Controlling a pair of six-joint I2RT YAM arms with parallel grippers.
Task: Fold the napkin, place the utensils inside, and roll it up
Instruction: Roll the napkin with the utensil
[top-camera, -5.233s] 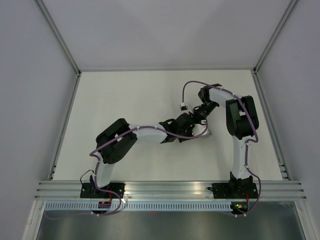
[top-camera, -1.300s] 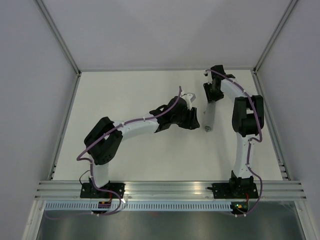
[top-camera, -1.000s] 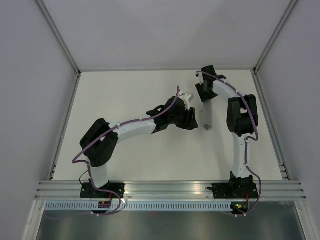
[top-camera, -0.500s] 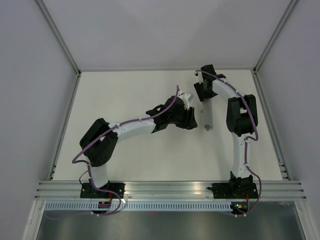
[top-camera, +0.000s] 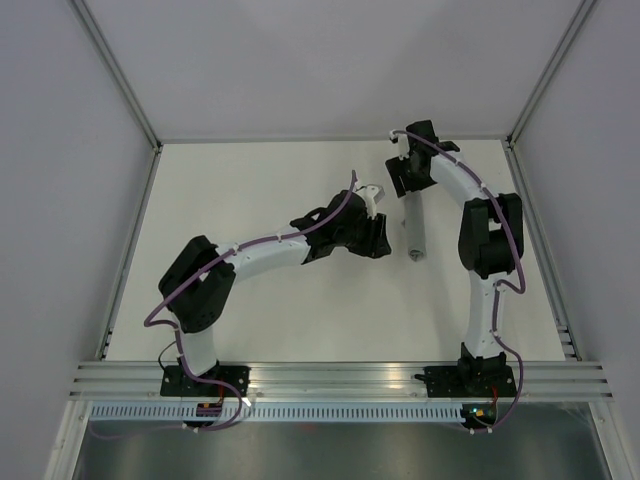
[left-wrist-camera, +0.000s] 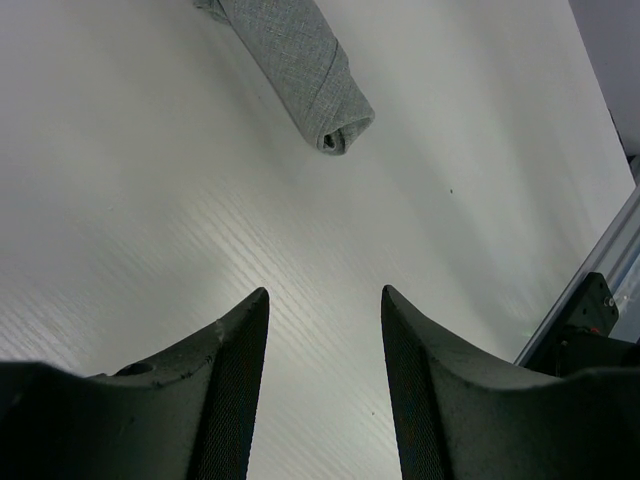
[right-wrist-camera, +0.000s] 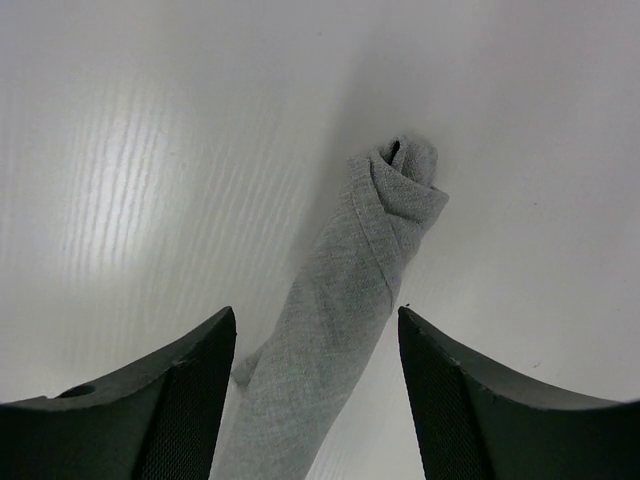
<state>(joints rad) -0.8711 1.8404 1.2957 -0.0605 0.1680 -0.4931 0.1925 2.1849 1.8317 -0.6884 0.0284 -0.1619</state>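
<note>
The napkin (top-camera: 414, 228) lies on the white table as a tight grey roll, running near to far. My right gripper (top-camera: 407, 190) hovers over its far end, open, and in the right wrist view the napkin roll (right-wrist-camera: 345, 290) passes between the spread fingers of the right gripper (right-wrist-camera: 317, 320) without touching them. My left gripper (top-camera: 384, 241) sits just left of the roll's near end, open and holding nothing. The left wrist view shows the near end of the napkin (left-wrist-camera: 300, 60) ahead of the left gripper (left-wrist-camera: 323, 295). The utensils are hidden from view.
White walls enclose the table on three sides, with metal frame posts (top-camera: 152, 150) at the far corners. An aluminium rail (top-camera: 340, 378) runs along the near edge, carrying both arm bases. The table's right edge and a black mount (left-wrist-camera: 585, 330) show in the left wrist view.
My right gripper's jaws have spread wider and drawn well back toward the far wall, leaving the roll lying on the table. The left gripper has risen and turned.
</note>
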